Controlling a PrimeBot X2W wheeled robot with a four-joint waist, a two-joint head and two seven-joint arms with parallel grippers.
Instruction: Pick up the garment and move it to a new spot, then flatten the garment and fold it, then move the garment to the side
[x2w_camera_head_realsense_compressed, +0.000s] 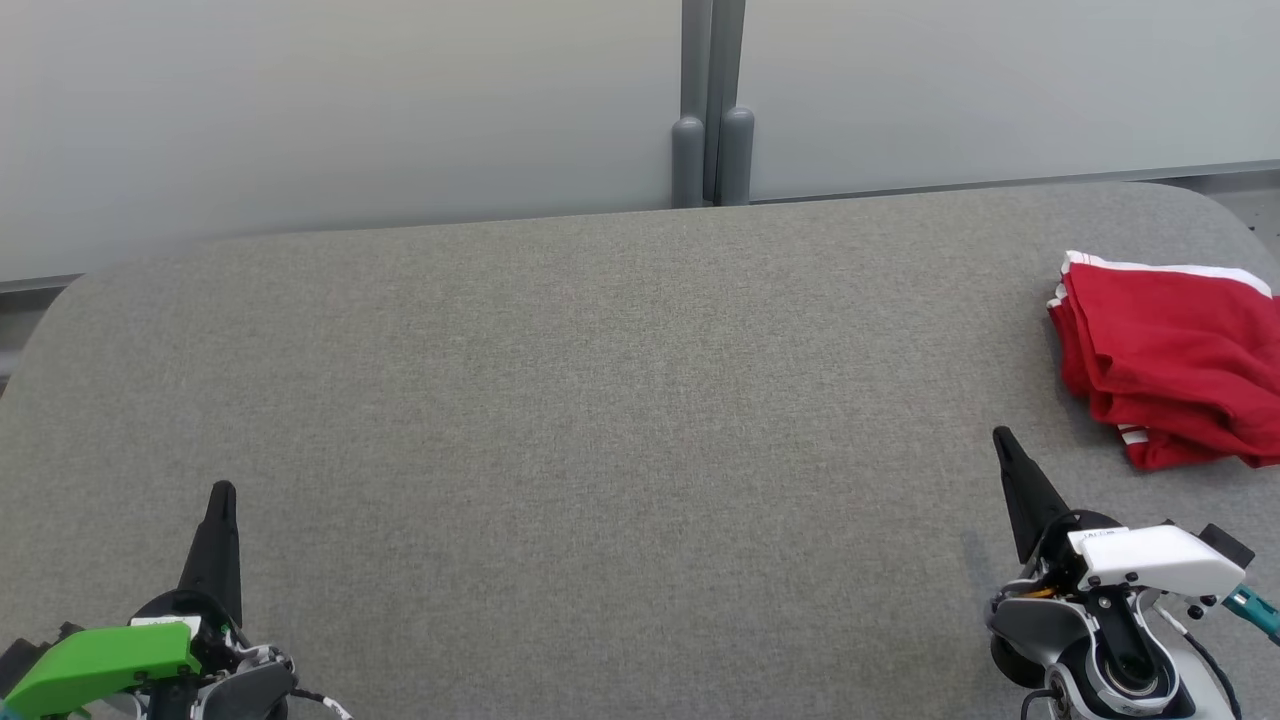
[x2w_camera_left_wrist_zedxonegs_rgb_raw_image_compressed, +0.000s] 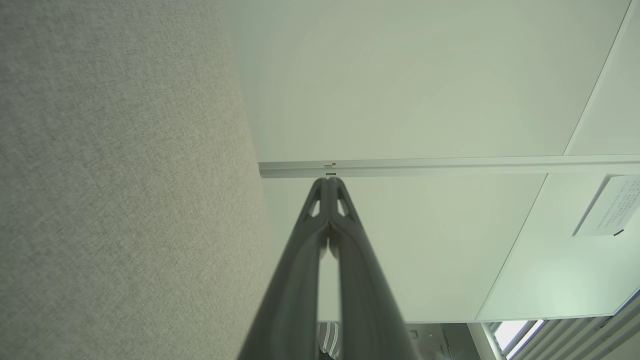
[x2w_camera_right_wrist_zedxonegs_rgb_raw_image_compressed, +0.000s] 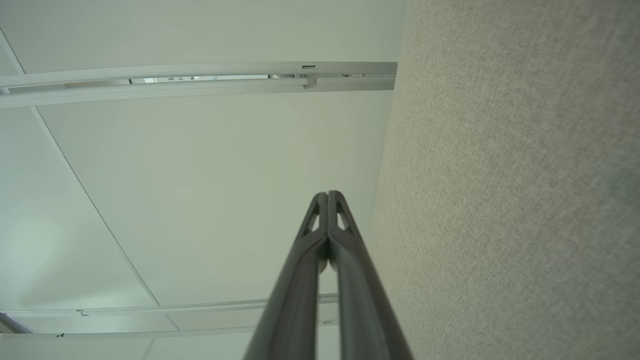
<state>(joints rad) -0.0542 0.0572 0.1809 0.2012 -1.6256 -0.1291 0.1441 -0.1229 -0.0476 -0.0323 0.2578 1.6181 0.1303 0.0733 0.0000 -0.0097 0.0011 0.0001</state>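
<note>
One garment (x2w_camera_head_realsense_compressed: 1170, 360), seemingly folded, edge cropped

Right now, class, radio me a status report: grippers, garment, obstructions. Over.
Left gripper shut, empty, low left. Right gripper shut, empty, short of the red garment. It lies loosely folded at the table right edge. Bare grey cloth between them.
</note>
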